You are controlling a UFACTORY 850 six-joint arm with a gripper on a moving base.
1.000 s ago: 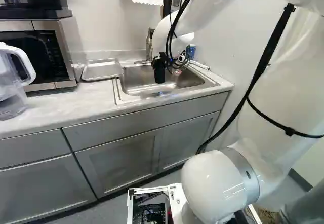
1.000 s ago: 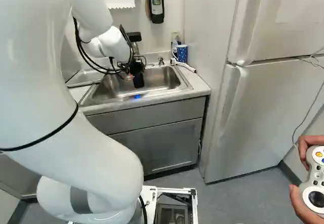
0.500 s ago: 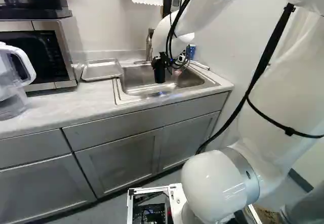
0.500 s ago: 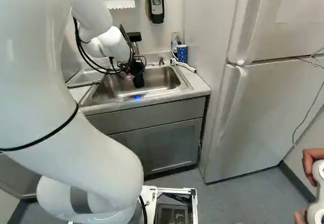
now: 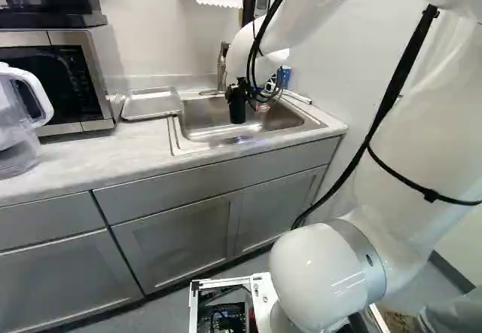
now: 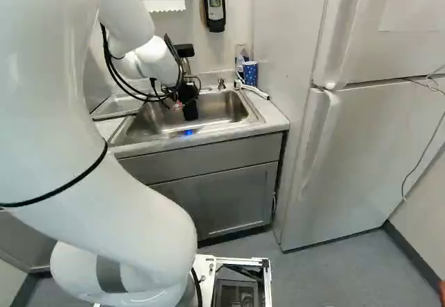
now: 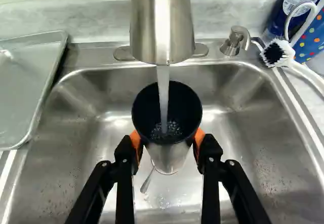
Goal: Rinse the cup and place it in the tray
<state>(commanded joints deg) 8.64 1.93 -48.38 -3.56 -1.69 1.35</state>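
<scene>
My gripper [image 7: 167, 140] pinches the cup [image 7: 169, 157] from two sides, mouth up under the tap [image 7: 162, 26], so water [image 7: 163, 89] falls inside; rinse step, I judge. Over the sink [image 7: 243, 100], so spill drains. My arm [image 6: 131, 29] reaches forward, wrist low. Tray [image 7: 23, 92] beside the sink, for later.

Taking the faucet [image 7: 162, 26] as the sink's 12 o'clock, both faucet and sink [image 7: 243, 107] are smooth, shiny metal. At 1 o'clock the soap pump [image 7: 233, 44] is brushed metal, and at 2 the brush [image 7: 278, 52] pairs smooth white plastic with rough bristles. The tray [image 7: 25, 92], at 10, is smooth, softly shining metal. The cup's [image 7: 144, 102] inside is smooth and dark. The arm [image 6: 125, 210] has a glossy white shell.
</scene>
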